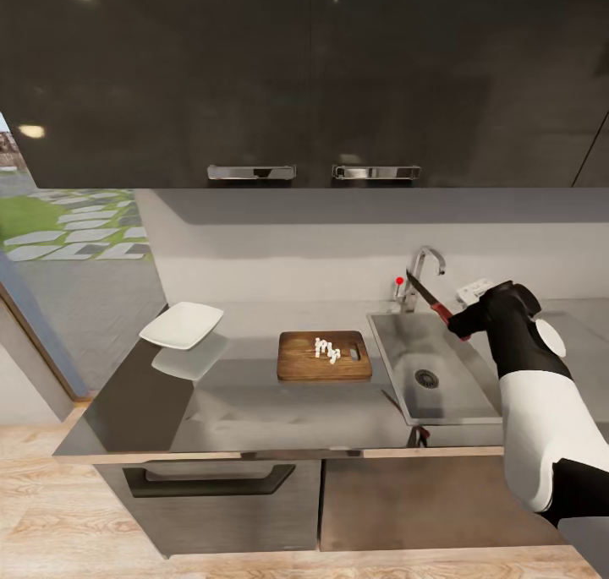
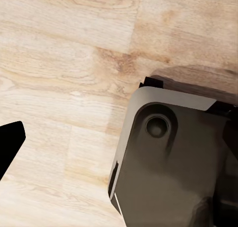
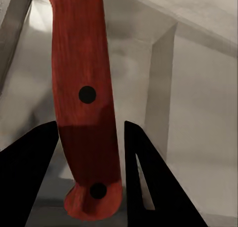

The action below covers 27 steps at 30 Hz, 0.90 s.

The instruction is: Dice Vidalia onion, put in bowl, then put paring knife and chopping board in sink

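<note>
1. Right gripper [image 3: 89, 152] first: clamped on the red handle of the knife [image 1: 425, 296], a dark finger [image 3: 29, 172] pressed to each side of it in the right wrist view, grey steel blurred behind.
2. Knife is up in the air, blade slanting toward eleven o'clock from the gripper in the head view, its tip crossing in front of the tap [image 1: 423, 270]. Held high and over the sink [image 1: 461, 393], I'd say, so it can be lowered into the basin.
3. Sink sits straight below the knife, basin bare but for the round drain [image 1: 426, 379]. No onion bulb in it.
4. Board [image 1: 325, 356] lies flat on the countertop [image 1: 237, 410], at nine o'clock from the sink and just beside its rim. Handy spot: a short slide puts it in the basin later.
5. Diced onion [image 1: 326, 350] is heaped on the board's right half, near the handle slot. Not yet in the bowl, so that step looks undone, and dropping the knife now would seem out of order.
6. Bowl [image 1: 182, 324] waits well apart at nine o'clock from the board, near the countertop's left end, its reflection under it.
7. Left gripper [image 2: 10, 142]: one dark fingertip over the wooden floor [image 2: 59, 63], beside the robot's grey base [image 2: 168, 172]. Parked low; whether it is spread or closed I cannot tell.
</note>
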Motion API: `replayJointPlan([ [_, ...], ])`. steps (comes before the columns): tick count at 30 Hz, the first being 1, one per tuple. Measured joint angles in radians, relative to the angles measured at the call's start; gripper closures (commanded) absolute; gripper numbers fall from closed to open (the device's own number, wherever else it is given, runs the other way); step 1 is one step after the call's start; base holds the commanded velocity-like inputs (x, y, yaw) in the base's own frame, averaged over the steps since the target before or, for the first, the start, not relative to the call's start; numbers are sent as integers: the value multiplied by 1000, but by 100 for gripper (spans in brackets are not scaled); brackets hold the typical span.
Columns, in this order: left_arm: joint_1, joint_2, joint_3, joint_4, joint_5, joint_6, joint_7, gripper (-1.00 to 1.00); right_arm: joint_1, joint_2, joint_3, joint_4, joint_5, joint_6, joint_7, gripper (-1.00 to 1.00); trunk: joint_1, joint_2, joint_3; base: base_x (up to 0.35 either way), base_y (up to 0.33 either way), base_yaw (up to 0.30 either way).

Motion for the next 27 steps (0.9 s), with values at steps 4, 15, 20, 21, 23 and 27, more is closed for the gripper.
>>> replayJointPlan([
  [4,0,0,0,0,0,0,0,-100,0,-2,-39,64,1,0,-3,100,0,0,0,0,0,0],
  [15,0,-1,0,0,0,1,-1,-100,0,-8,-201,197,2,-6,-7,100,0,0,0,0,0,0],
  [20,0,2,0,0,-1,2,-1,-100,0,-8,-248,199,3,-8,-8,100,0,0,0,0,0,0],
  [21,0,2,0,0,-1,2,-1,-100,0,-8,-249,199,3,-8,-8,100,0,0,0,0,0,0],
  [23,0,2,0,0,-1,2,-1,-100,0,-7,-253,199,3,-8,-8,100,0,0,0,0,0,0],
  [27,0,2,0,-1,-1,2,-1,-100,0,-7,-254,199,3,-7,-8,100,0,0,0,0,0,0],
])
